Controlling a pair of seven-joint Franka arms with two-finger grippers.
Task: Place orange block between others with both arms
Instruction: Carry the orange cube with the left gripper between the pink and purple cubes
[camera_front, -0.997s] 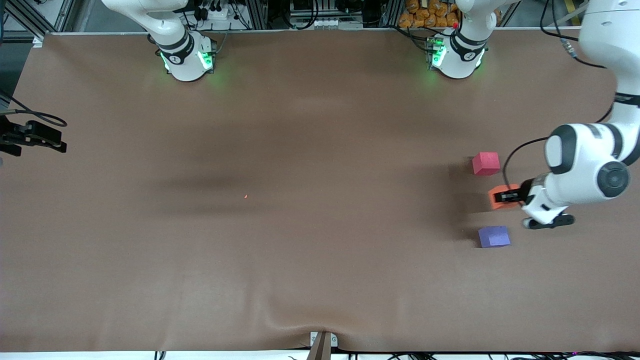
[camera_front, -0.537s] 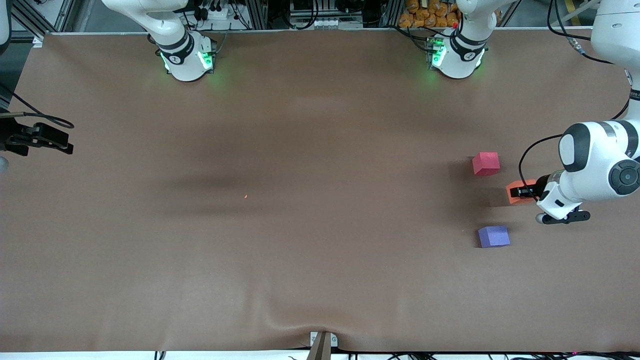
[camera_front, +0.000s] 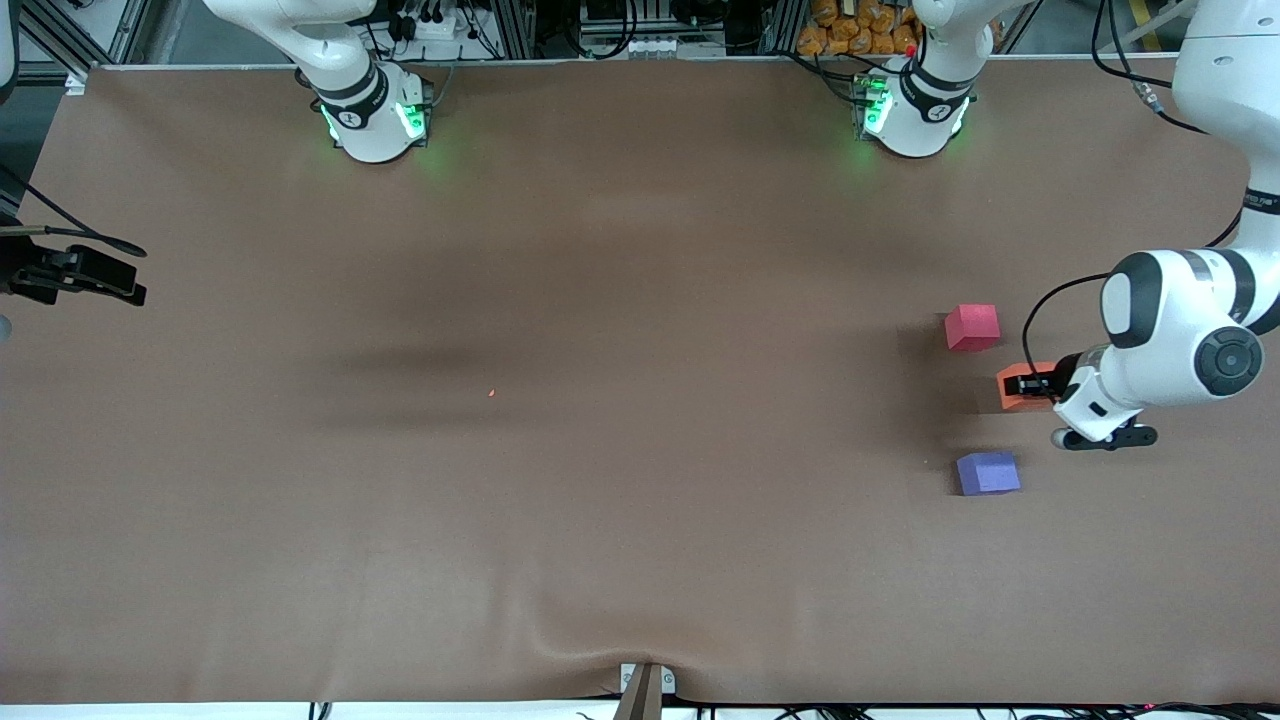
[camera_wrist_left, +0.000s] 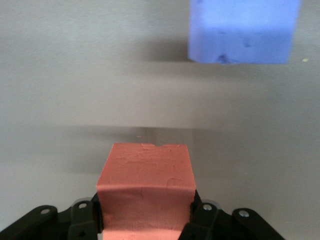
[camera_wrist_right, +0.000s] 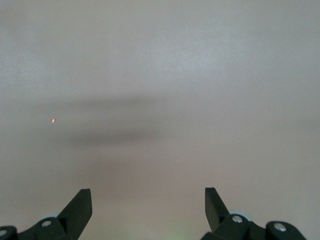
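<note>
Front view: the left gripper (camera_front: 1028, 384) was clamped on the orange block (camera_front: 1014, 388), holding it above the brown table (camera_front: 600, 450) toward the left arm's end. The block hung over the gap between the pinkish-red cube (camera_front: 972, 327) and the purple-blue cube (camera_front: 988, 473), which lay nearer the camera. The right gripper (camera_front: 95, 280) waited at the right arm's end of the table. A tiny orange speck (camera_front: 492, 393) lay near the table's middle.

Left wrist view: the orange block (camera_wrist_left: 145, 192) sat pinched between the black fingers (camera_wrist_left: 82, 220), with the purple-blue cube (camera_wrist_left: 244, 31) resting on the table apart from it.

Right wrist view: the right gripper (camera_wrist_right: 148, 207) stood with jaws spread wide and nothing between them, over bare table marked only by the speck (camera_wrist_right: 53, 120).
</note>
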